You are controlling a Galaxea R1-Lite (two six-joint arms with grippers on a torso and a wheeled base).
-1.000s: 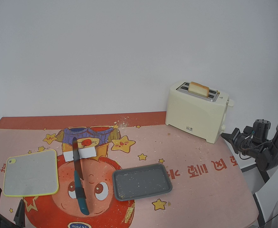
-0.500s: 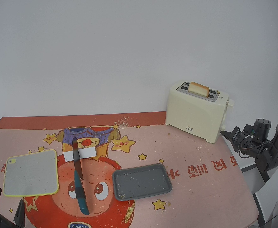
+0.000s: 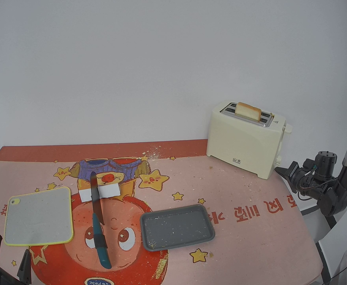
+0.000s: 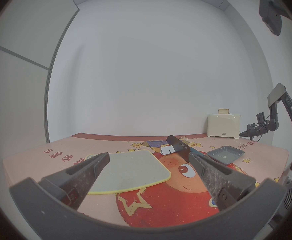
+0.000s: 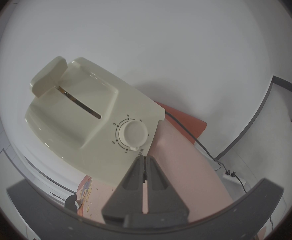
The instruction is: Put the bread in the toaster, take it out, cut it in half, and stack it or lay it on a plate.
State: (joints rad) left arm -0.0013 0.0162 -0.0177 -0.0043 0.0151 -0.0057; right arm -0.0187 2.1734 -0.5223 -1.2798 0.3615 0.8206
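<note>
Your right gripper hangs just off the table's right edge. Its fingers are pressed together and hold nothing. The tips sit just beside the toaster's control end, below the dial; I cannot tell if they touch. The lever is high on that same end.

The bread slice stands in a toaster slot with its top poking out. The toaster is at the far right corner, near the wall. A power cord trails off behind it.

There is open mat between the toaster and the grey tray.

The knife lies between the cutting board and the tray. Its blade is propped on a white block and its handle points toward the near edge.

Your left gripper is at the near-left corner with its jaws spread, empty, facing the board's near edge.
</note>
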